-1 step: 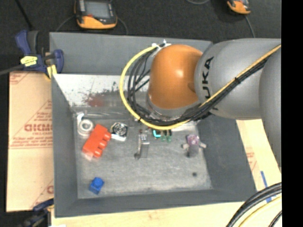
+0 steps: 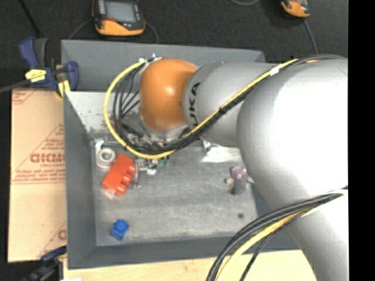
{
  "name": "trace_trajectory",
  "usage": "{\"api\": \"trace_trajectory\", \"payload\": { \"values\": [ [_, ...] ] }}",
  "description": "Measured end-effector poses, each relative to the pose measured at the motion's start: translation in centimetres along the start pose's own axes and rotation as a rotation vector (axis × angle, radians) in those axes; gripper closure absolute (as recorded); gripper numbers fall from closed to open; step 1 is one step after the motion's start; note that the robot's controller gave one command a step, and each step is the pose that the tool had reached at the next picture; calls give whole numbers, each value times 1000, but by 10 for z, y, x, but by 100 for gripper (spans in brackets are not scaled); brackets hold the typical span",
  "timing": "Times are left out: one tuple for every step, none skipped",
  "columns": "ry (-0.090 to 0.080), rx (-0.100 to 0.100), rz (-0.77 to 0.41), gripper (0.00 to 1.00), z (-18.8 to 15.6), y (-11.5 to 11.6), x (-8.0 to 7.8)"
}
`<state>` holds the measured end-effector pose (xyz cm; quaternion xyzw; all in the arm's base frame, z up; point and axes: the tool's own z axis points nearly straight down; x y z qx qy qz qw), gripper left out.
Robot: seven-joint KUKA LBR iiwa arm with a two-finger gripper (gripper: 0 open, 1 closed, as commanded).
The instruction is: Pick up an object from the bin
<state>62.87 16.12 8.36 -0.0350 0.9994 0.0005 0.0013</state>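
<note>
My gripper [image 2: 146, 164] hangs below the orange wrist cover, low in the bin's left middle part. Its tips sit just right of an orange-red block [image 2: 118, 175] that lies tilted on the bin floor. A small silver ring-shaped part [image 2: 106, 155] lies just above and left of that block.
A small blue cube [image 2: 119, 229] lies near the front left corner. A purple and grey piece [image 2: 237, 178] stands toward the right, and a pale flat piece [image 2: 220, 153] lies behind it. The arm covers the bin's back and right.
</note>
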Motion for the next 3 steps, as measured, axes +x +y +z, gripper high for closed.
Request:
{"api": "trace_trajectory", "payload": {
  "values": [
    [-2, 1, -404, 0, 13, 52, -8],
    [-2, 0, -399, 100, 12, 52, -8],
    [-11, 0, -395, 100, -134, 63, -5]
  ]
}}
